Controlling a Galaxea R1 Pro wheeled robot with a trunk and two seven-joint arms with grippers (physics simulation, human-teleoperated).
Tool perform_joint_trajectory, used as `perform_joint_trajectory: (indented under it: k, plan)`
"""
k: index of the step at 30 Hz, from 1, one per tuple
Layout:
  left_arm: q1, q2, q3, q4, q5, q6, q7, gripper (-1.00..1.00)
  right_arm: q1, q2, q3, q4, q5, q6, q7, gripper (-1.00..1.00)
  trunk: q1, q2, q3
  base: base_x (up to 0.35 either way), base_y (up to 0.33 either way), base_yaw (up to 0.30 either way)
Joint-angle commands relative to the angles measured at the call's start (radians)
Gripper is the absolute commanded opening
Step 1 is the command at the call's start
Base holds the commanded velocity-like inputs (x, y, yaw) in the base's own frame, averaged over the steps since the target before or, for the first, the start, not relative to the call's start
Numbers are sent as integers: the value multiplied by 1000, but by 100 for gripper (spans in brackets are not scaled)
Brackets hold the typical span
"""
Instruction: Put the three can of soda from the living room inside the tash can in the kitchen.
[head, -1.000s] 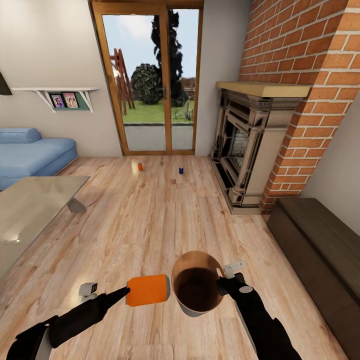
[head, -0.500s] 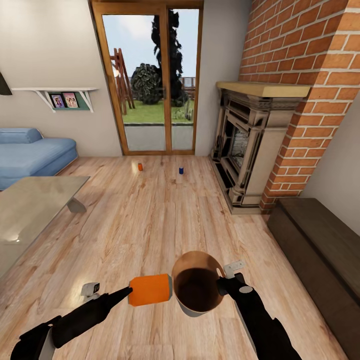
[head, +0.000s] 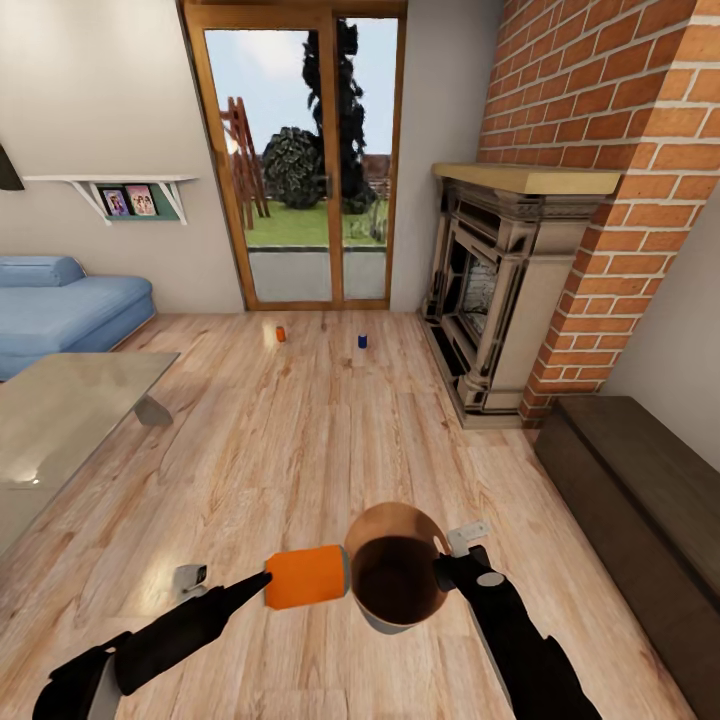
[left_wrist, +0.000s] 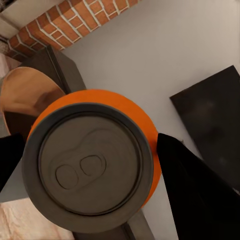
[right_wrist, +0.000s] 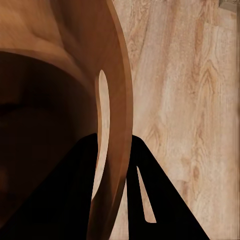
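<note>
I see a bright orange can (head: 306, 577) with a dull grey top (left_wrist: 89, 165) in my black left gripper (head: 262, 580). My right gripper (head: 441, 572) is black too, and the bin (head: 398, 577) it holds is brown inside with a pale grey outside.

Farther off on the floor I make out 2 more cans, 1 orange (head: 281, 333) and 1 dark blue (head: 362, 341). The floor (head: 300, 440) is light wood planks with darker grain streaks.

The chimney (head: 620, 150) is red brick with pale mortar lines, the sofa (head: 70, 305) soft blue, the door frame (head: 330, 150) warm orange-brown wood, the bench (head: 640, 500) dark brown.
</note>
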Motion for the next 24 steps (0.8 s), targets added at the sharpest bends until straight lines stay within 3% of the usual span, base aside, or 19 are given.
perform_joint_trajectory:
  k: [1, 15, 24]
  plan:
    - [0, -3, 0, 0, -1, -4, 8, -100, 0, 2, 0, -1, -1, 0, 4, -100, 0, 0, 0, 0, 0, 0]
    - [0, -13, 0, 1, 1, -29, 19, -100, 0, 9, 0, 21, 15, -12, 4, -100, 0, 0, 0, 0, 0, 0]
    - [0, -43, -2, 1, -4, -38, 60, -100, -1, 9, 0, 25, 15, -12, 4, -100, 0, 0, 0, 0, 0, 0]
